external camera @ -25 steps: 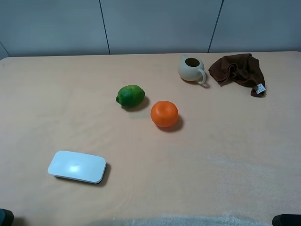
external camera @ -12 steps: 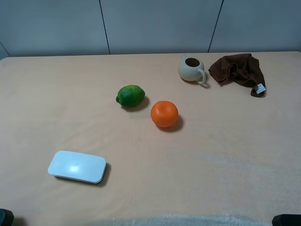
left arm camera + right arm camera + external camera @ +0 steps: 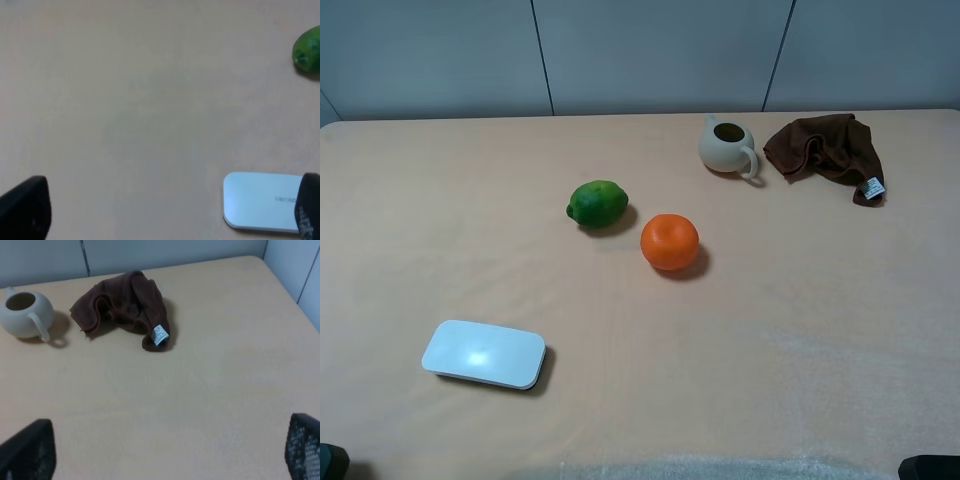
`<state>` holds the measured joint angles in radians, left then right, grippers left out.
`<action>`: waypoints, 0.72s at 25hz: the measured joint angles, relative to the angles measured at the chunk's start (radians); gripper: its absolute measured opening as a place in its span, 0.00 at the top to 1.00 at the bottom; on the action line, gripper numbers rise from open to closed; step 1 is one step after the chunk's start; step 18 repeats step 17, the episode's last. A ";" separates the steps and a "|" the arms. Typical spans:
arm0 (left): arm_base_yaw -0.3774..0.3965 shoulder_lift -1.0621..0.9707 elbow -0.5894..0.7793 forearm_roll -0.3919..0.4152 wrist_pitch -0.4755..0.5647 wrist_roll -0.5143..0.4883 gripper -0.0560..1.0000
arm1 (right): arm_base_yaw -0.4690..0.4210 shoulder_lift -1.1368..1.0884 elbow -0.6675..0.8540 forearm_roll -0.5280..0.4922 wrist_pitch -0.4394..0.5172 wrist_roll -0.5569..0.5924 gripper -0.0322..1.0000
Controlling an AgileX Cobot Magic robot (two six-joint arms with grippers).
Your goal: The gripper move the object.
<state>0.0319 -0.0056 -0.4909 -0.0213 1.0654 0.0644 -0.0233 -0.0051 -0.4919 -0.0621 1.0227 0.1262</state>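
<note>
Orange (image 3: 670, 242) sits near table (image 3: 800, 330) centre, untouched, just beside lime (image 3: 597, 203) but apart from it; teapot (image 3: 726, 146) and brown cloth (image 3: 825, 148) at the far right, white box (image 3: 483, 354) near left. Neither arm has reached it: in the high view only dark bits show at the bottom corners. Left gripper (image 3: 165, 210) wide open, one finger (image 3: 25, 210) at each edge of its wrist view, nothing between them, over bare table with the box and lime at the side. Right gripper (image 3: 165, 452) also spread wide and empty, fingers (image 3: 27, 452) at the frame edges, looking toward the teapot and cloth; orange not in either wrist view. Task looks not started. Risks, my guess: round smooth fruit may roll if one finger touches first or the jaws come down off-centre; a roll toward the lime could knock it. Lime is close on the left side, so a left-arm approach could clip it or grab the wrong fruit. Right arm has the clearer path, though a wide sweep could snag the cloth or teapot handle
</note>
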 joint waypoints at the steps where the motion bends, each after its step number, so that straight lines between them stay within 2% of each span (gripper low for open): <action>1: 0.000 0.000 0.000 0.000 0.000 0.001 0.01 | 0.000 0.000 0.000 0.000 0.000 0.000 0.30; 18: 0.000 0.000 0.000 0.000 0.000 0.002 0.01 | 0.000 0.000 0.000 0.000 0.000 0.000 0.30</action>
